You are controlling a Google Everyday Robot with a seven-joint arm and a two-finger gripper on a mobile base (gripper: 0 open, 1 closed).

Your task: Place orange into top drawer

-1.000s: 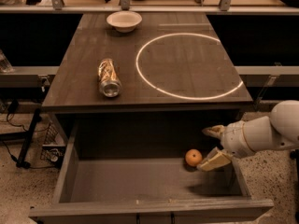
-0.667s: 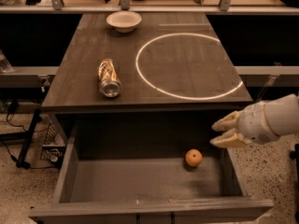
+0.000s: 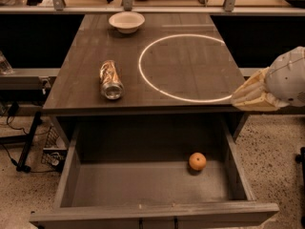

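Note:
The orange (image 3: 197,161) lies on the flat bottom of the open top drawer (image 3: 143,182), towards its right side, free of any hold. My gripper (image 3: 237,99) is at the right edge of the view, above the table's front right corner. It is lifted clear of the drawer and well above and to the right of the orange. Its tan fingers (image 3: 252,87) are nearly shut and hold nothing.
A crushed gold can (image 3: 110,78) lies on the dark table (image 3: 81,80) at the left. A white bowl (image 3: 126,21) stands at the back. A white circle (image 3: 188,66) is marked on the tabletop. The drawer's front panel (image 3: 152,214) juts out towards the camera.
My gripper has let go of the orange and risen up and to the right, out of the drawer. The orange stays on the drawer bottom.

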